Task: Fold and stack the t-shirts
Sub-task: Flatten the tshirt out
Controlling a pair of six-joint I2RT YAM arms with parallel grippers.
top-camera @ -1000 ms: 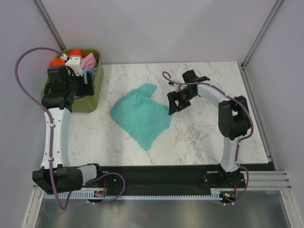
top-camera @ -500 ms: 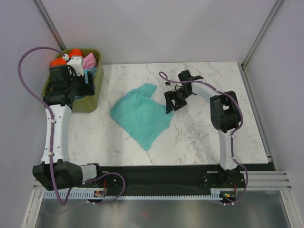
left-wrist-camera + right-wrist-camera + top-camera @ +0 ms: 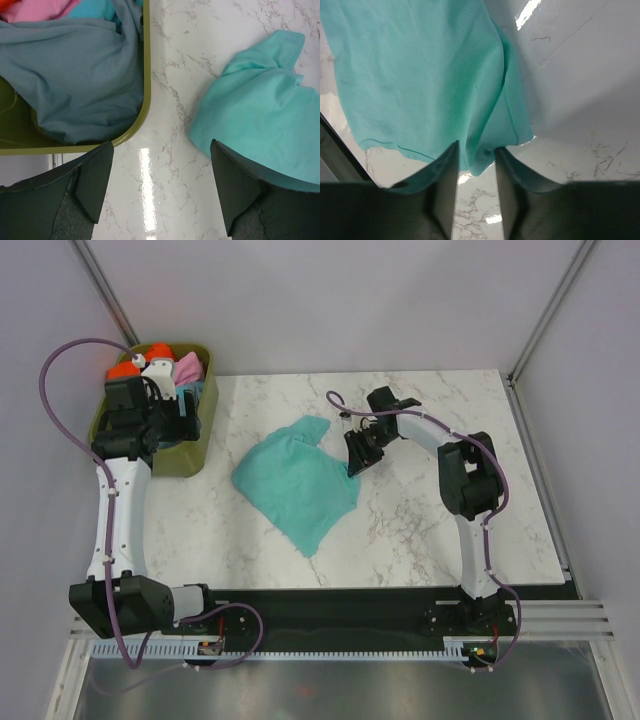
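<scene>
A teal-green t-shirt (image 3: 298,485) lies crumpled in the middle of the marble table. My right gripper (image 3: 352,462) is at its right edge. In the right wrist view the two fingers are drawn in close around a bunched fold of that shirt (image 3: 430,75), and the right gripper (image 3: 476,147) is still closing on the hem. My left gripper (image 3: 175,422) hovers open over the tub's right rim; the left gripper (image 3: 161,150) holds nothing. In the tub lie a slate blue-grey tee (image 3: 75,75), a pink one (image 3: 188,367), a light teal one (image 3: 100,7) and an orange one (image 3: 125,368).
The olive-green tub (image 3: 195,465) stands at the table's back left corner, its rim (image 3: 146,75) close under my left gripper. Bare marble (image 3: 450,530) spreads to the right of the shirt and in front of it. Grey walls enclose the table on three sides.
My right gripper slid left onto the teal-green shirt's right edge and its fingers closed in on the cloth. The left arm has hardly moved.
</scene>
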